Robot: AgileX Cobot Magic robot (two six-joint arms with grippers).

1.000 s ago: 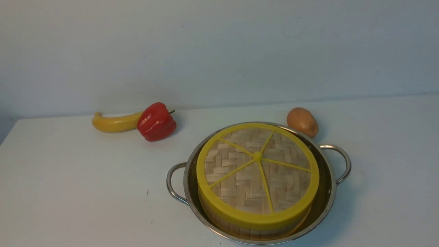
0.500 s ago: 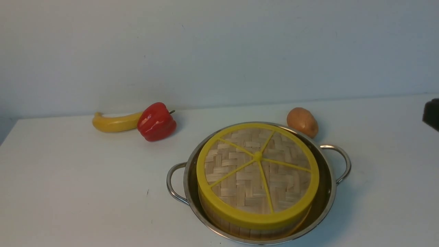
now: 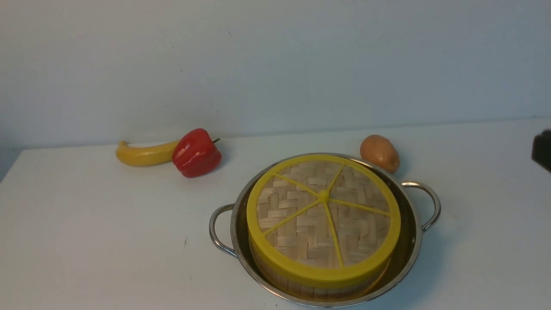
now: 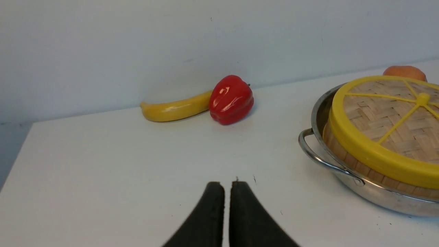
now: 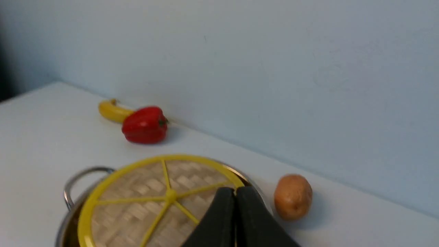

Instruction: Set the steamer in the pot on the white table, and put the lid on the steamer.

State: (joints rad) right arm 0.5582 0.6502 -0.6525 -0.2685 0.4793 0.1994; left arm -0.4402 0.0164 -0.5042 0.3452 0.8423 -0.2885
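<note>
The left end effector (image 4: pixel 227 187) hovers over the bare white desk (image 4: pixel 103 164), its two black fingers (image 4: pixel 209 212) nearly together and holding nothing. Beyond it a banana (image 4: pixel 173 109) touches a red pepper (image 4: pixel 231 99). Off to one side, the lid (image 4: pixel 387 120) covers the steamer (image 4: pixel 346 159) inside the pot (image 4: pixel 370 192).

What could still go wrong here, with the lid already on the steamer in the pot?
1. The lid looks level on the steamer and evenly seated, but a bump could shift it.
2. The right gripper, jaws together, hangs well away from the lid's edge; a careless move back toward it might clip it.
3. The potato lies beside the pot rim and might get nudged.
</note>
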